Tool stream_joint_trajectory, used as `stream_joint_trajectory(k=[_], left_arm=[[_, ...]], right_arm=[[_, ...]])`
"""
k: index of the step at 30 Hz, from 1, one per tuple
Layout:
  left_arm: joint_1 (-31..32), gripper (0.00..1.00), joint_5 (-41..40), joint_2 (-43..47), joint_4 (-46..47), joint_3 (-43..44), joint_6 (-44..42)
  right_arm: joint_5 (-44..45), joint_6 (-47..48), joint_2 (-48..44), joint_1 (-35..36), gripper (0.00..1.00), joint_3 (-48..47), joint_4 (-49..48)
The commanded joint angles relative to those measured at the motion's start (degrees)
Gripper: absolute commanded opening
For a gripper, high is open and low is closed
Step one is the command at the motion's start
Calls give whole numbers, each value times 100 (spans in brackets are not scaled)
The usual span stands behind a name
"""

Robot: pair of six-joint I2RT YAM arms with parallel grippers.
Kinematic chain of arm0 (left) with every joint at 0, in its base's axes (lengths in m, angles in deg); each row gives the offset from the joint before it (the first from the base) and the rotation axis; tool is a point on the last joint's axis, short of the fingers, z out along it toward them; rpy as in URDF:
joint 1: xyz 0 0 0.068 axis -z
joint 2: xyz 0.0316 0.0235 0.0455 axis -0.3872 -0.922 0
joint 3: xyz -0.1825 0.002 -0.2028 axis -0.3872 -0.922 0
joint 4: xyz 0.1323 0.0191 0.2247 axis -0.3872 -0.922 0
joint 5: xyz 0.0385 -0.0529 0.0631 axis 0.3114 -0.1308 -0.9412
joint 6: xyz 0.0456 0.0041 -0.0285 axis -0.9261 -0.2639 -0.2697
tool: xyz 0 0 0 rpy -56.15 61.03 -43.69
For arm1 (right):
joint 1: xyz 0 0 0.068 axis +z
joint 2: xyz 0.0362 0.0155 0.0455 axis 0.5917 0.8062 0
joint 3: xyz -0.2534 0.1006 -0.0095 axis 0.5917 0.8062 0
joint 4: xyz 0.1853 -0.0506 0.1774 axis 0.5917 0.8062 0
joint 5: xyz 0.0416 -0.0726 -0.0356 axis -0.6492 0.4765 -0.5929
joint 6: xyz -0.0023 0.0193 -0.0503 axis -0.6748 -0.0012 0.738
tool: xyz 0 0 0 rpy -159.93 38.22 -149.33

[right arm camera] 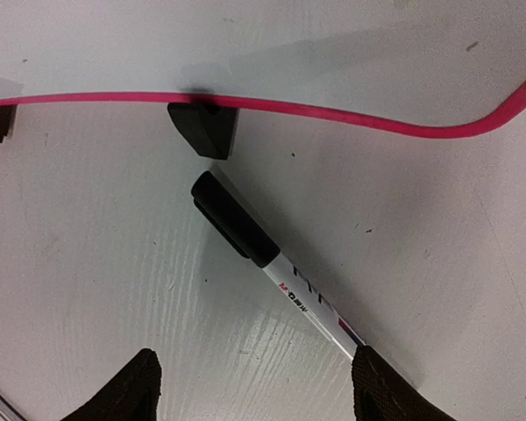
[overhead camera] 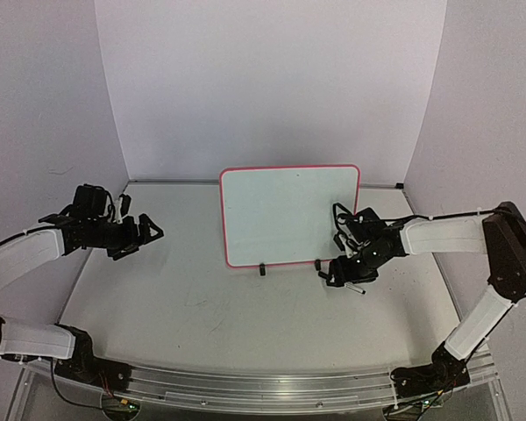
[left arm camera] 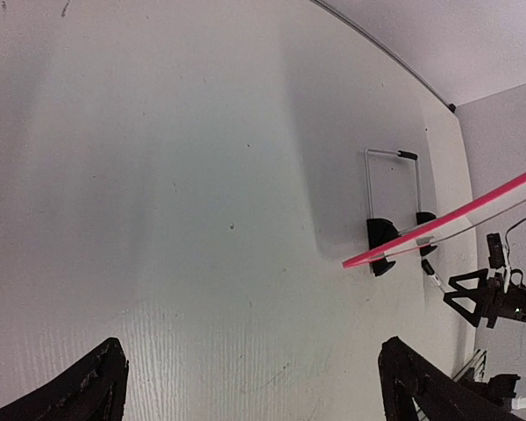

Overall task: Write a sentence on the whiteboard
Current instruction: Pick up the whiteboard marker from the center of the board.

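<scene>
Right jaws spread over a capped marker (right arm camera: 276, 270) near a foot (right arm camera: 206, 130) of the whiteboard (overhead camera: 280, 210); left jaws spread wide.

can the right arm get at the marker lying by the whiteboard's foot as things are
Probably yes: the right gripper hangs over the marker, jaws open, and nothing covers it. The whiteboard's black foot sits near the cap end but apart, leaving the barrel free.

Stock: one red-framed whiteboard (overhead camera: 289, 215), two black feet (overhead camera: 262, 269) beneath it, one black-capped marker (right arm camera: 276, 267), two robot arms (overhead camera: 35, 250), one table (overhead camera: 202, 307).
</scene>
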Motion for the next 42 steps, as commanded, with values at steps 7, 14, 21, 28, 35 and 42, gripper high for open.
stream_joint_trajectory(k=[7, 14, 21, 28, 35, 42], left_arm=[[525, 98, 155, -197, 513, -152, 502], [527, 98, 211, -215, 539, -162, 494], [531, 98, 332, -182, 594, -161, 484], [575, 98, 523, -63, 605, -227, 401], [1103, 98, 658, -81, 640, -186, 441], [2011, 98, 805, 185, 1014, -47, 1237]], right_arm=[[574, 306, 301, 3, 66, -41, 194], [580, 320, 560, 0, 62, -202, 211], [722, 344, 671, 363, 46, -262, 327], [1330, 175, 988, 882, 28, -453, 515], [1718, -8, 986, 1279, 1, -504, 527], [710, 82, -426, 1677, 0, -367, 668]])
